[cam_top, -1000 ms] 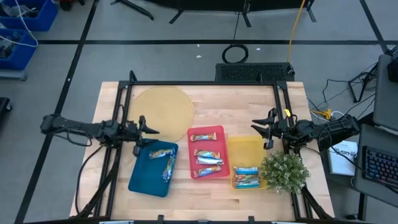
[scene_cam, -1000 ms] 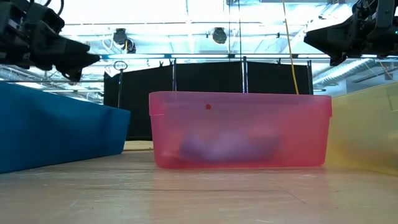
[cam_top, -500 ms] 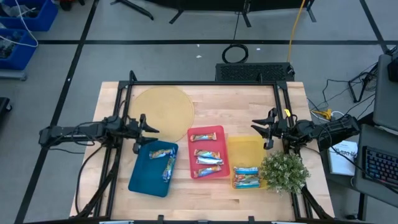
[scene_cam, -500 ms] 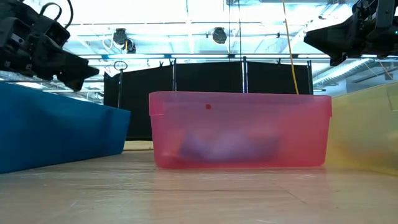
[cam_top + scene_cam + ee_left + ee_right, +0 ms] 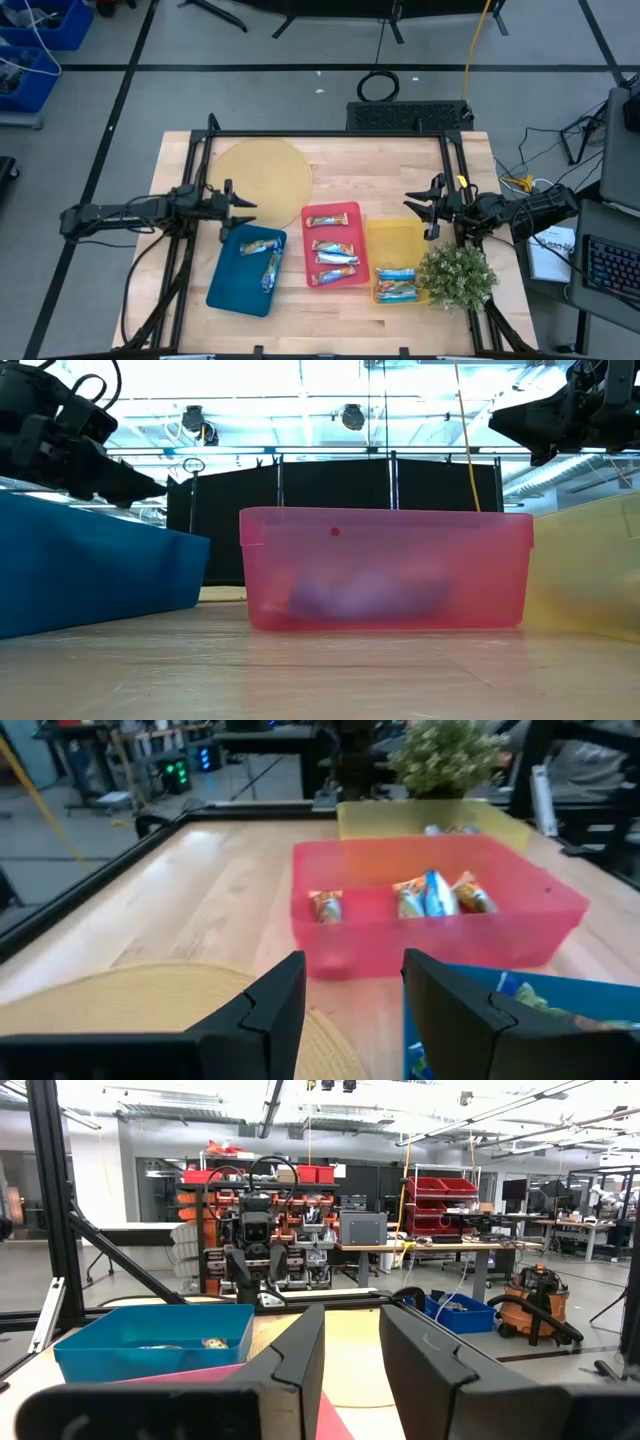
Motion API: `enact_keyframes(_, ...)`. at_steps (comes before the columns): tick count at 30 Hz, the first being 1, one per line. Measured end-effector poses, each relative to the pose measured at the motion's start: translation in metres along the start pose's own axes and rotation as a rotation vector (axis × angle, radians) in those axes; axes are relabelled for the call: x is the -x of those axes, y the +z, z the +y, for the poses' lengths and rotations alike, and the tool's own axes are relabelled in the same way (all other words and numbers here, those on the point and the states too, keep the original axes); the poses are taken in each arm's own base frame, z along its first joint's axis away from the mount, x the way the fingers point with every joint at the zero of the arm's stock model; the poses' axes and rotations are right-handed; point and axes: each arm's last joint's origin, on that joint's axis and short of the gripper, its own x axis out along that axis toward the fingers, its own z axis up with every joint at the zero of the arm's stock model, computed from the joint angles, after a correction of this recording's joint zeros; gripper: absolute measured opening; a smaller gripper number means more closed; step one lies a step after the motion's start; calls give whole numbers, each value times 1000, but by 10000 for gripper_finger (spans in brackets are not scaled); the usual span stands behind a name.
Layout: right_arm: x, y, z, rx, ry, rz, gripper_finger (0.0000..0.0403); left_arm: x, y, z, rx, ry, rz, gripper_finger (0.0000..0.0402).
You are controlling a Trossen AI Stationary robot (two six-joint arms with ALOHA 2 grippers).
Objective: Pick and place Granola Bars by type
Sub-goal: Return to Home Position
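The granola bars lie sorted in three trays in the high view. Two blue-green ones (image 5: pixel 265 256) rest in the blue tray (image 5: pixel 228 285). Several bars (image 5: pixel 334 252) lie in the red tray (image 5: pixel 349 212), and at least three light blue bars (image 5: pixel 396 282) lie in the yellow tray (image 5: pixel 395 238). My left gripper (image 5: pixel 243 212) hovers open just beyond the blue tray's far edge, holding nothing; its wrist view looks between its fingers (image 5: pixel 350 990) at the red tray's bars (image 5: pixel 430 895). My right gripper (image 5: pixel 412 212) waits open above the yellow tray's far right corner, also holding nothing (image 5: pixel 350 1340).
A round tan mat (image 5: pixel 262 178) lies on the wood behind the trays. A potted green plant (image 5: pixel 457 276) stands at the yellow tray's right side, under the right arm. Black frame rails (image 5: pixel 330 134) border the table's far, left and right sides.
My left gripper has sunk lower toward the blue tray's far edge, its fingers tipping slightly downward, and it has stayed open. The bars and trays have not moved.
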Motion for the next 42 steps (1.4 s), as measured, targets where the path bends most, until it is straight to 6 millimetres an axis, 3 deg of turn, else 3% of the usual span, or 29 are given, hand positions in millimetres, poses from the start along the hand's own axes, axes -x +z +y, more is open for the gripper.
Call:
enact_keyframes(8,0,1,0,-78,6,-6,91,-1,-1,0,23,13,15,175)
enact_keyframes(16,2,-6,10,-58,343,51,91,-1,-1,0,22,13,10,175)
enact_keyframes(42,2,-6,10,-50,343,47,91,-1,0,1,21,13,0,175)
